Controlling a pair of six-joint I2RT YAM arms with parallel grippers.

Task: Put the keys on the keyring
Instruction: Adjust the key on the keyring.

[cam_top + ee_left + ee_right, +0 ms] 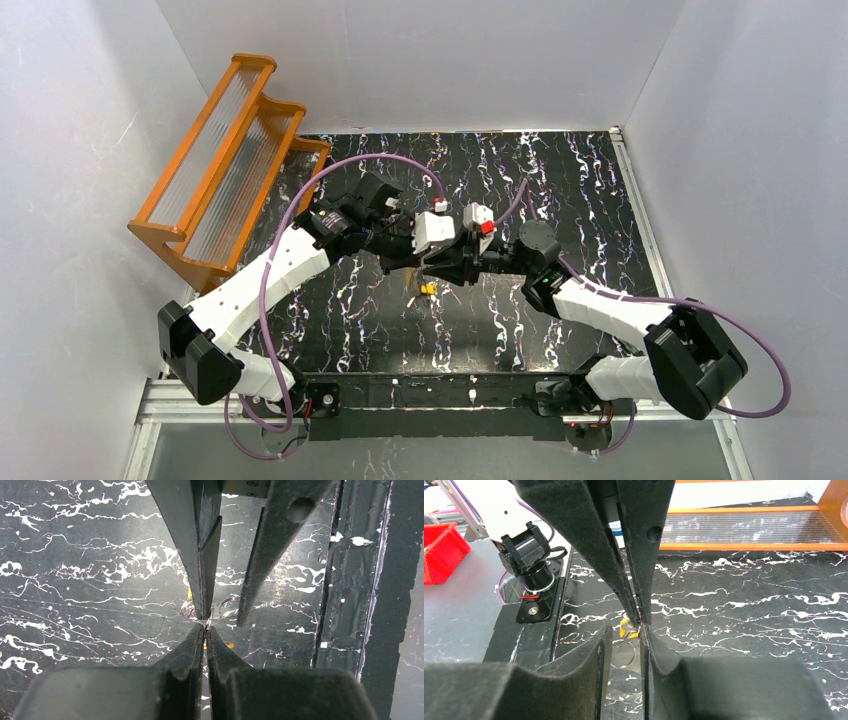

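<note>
left hand (205,630) clamps the keyring (227,605), right hand (625,632) slightly open beside it

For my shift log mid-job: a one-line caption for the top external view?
Left gripper and right gripper meet tip to tip, yellow-headed key by their tips, orange rack far left.

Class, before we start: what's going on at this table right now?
Two robot hands meet over the black marbled table. The left hand is pinched shut on what looks like the thin pale keyring loop. The right hand has its fingers apart around that loop. A small yellow-headed key sits just below the hands; whether it is threaded on cannot be told.
</note>
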